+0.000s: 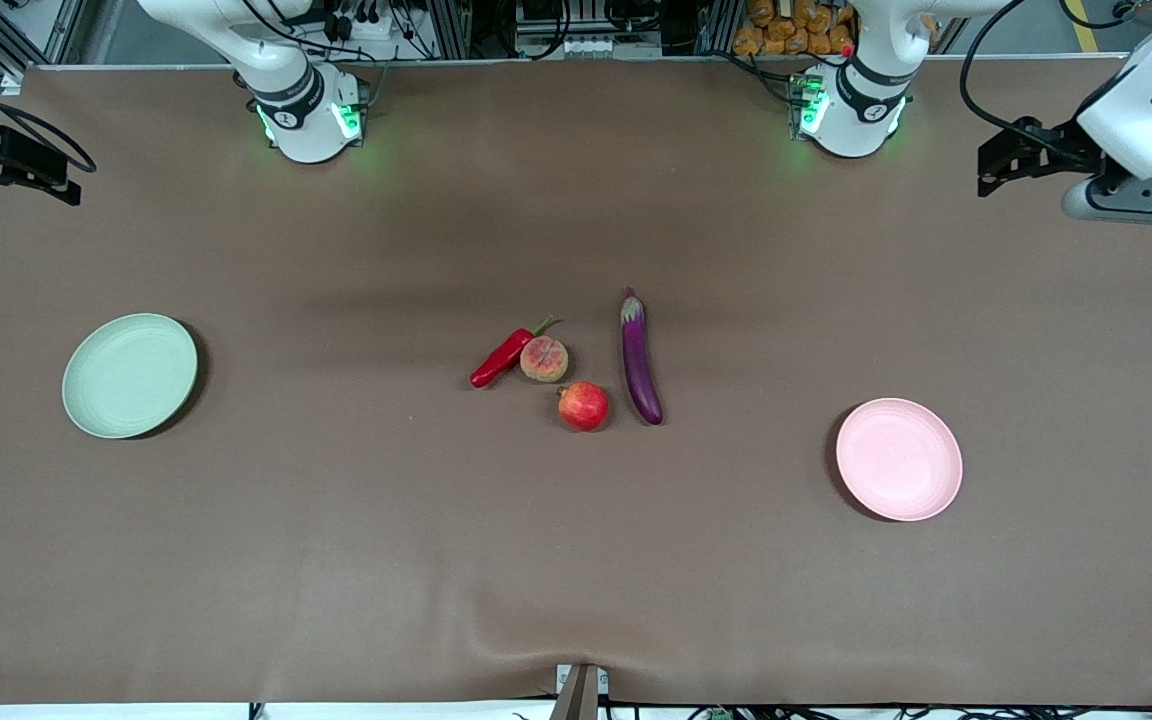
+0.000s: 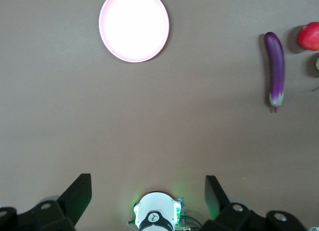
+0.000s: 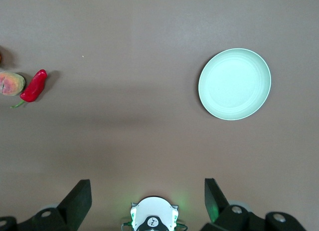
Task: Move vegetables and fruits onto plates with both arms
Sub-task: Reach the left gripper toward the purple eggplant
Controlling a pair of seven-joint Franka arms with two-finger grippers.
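no text, label, brand or number can be read anywhere; the small round marks on the white robot arm bases (image 1: pixel 308 112) are too small to make out.

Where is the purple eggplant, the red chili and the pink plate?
eggplant (image 1: pixel 640 362), front view, middle of its purple body.
chili pepper (image 1: pixel 502 356), front view, middle of its red body.
pink plate (image 1: pixel 899 459), front view, bare centre of the plate.
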